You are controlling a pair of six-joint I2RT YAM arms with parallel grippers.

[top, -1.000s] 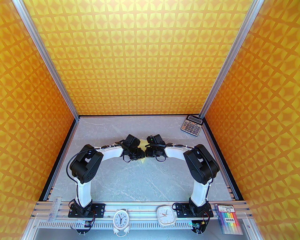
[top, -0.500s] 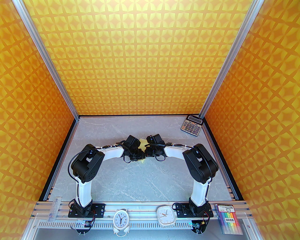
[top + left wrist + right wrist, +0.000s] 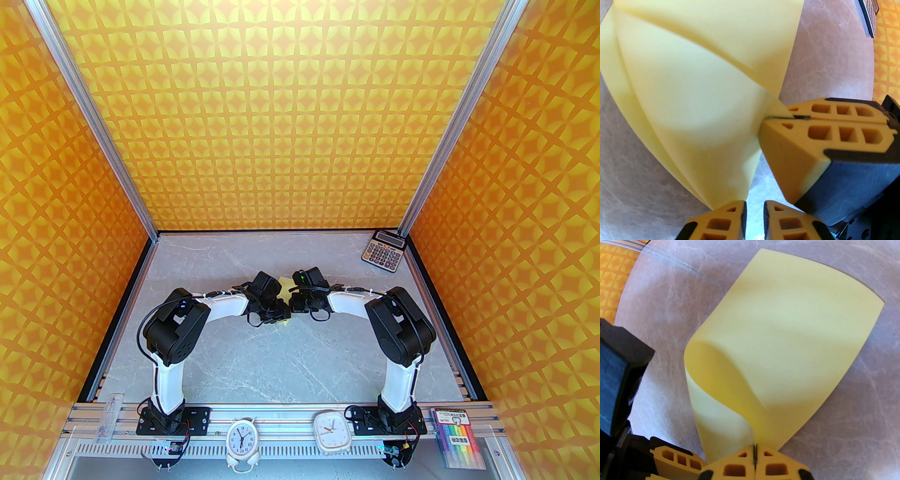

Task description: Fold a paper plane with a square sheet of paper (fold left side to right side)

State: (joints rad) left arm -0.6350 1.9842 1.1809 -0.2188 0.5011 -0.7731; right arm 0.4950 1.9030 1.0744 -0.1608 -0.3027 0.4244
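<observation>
The square sheet of paper (image 3: 787, 333) is pale yellow and lies mid-table, with one side curled up and over itself. My right gripper (image 3: 754, 448) is shut on the lifted edge; its fingertips (image 3: 787, 117) pinch the corner in the left wrist view. Layered flaps and a diagonal edge show on the sheet (image 3: 693, 93). My left gripper (image 3: 754, 208) hovers by the sheet's near tip, jaws a narrow gap apart with only table between them. From above, both wrists meet over the paper (image 3: 284, 283), left gripper (image 3: 276, 313) beside right gripper (image 3: 294, 305). The paper plane is not yet folded.
A grey calculator (image 3: 383, 251) lies at the back right corner. Two white clocks (image 3: 242, 440) (image 3: 332, 431) and a pack of coloured markers (image 3: 459, 438) sit on the front rail. Orange patterned walls enclose the grey marble table (image 3: 262, 365) on three sides.
Hardly anything has moved. The two wrists have crept slightly closer, and less of the paper's near tip shows below the left wrist.
</observation>
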